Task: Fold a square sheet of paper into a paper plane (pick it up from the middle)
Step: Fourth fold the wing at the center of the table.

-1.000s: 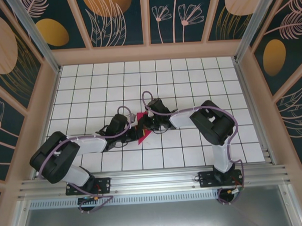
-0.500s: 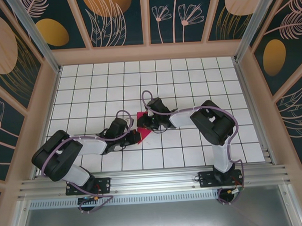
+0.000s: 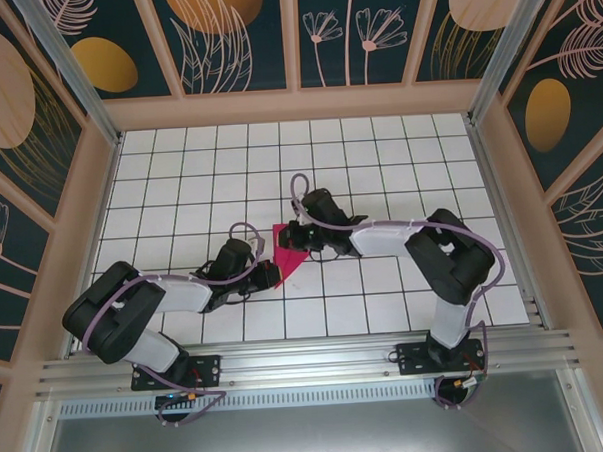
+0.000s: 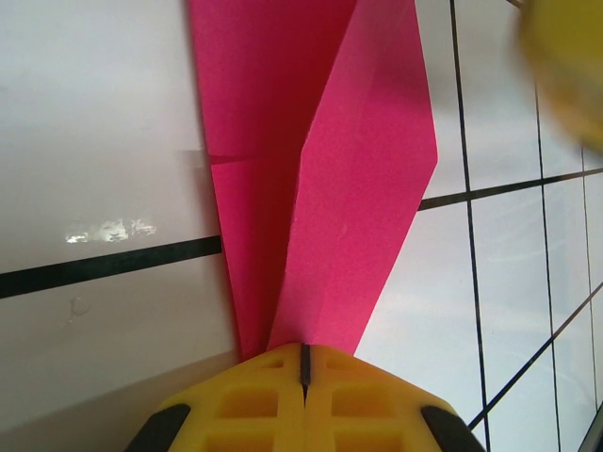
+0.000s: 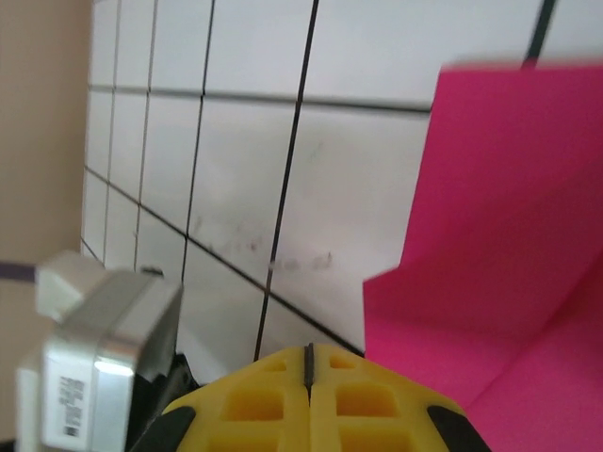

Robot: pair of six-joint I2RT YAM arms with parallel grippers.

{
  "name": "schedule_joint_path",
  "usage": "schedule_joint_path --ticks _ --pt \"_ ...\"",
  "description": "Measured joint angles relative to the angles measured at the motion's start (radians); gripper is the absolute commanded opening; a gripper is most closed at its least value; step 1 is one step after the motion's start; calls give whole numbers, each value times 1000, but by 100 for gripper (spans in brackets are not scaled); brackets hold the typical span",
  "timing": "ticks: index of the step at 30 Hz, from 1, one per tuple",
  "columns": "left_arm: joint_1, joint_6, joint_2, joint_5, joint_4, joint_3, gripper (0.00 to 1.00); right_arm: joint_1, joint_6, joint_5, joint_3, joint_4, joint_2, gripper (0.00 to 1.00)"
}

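Elbow swung toward 3 o'clock, our right end effector (image 5: 308, 350) is clenched empty; our left end effector (image 4: 303, 350) pinches only the paper (image 4: 320, 188) tip, which may slip.

A lab robot cell: white tiled floor (image 3: 179, 171), floral-printed walls (image 3: 233, 39), aluminium rails (image 3: 287, 362).

The white tabletop (image 3: 179, 171) is ruled into square tiles by thin black lines. An aluminium rail (image 3: 307, 361) runs along its near edge. A creased, angular piece of magenta-pink paper (image 3: 291, 254) lies on the tiles, a few rows beyond that rail.
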Motion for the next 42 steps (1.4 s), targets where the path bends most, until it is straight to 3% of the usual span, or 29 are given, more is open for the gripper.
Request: schedule_joint_path --ticks 18,42 --pt "0 -3 0 -3 -3 2 0 32 18 -61 -78 90 63 0" --pt "0 -2 5 -3 42 -22 0 -11 35 -15 54 11 166 9"
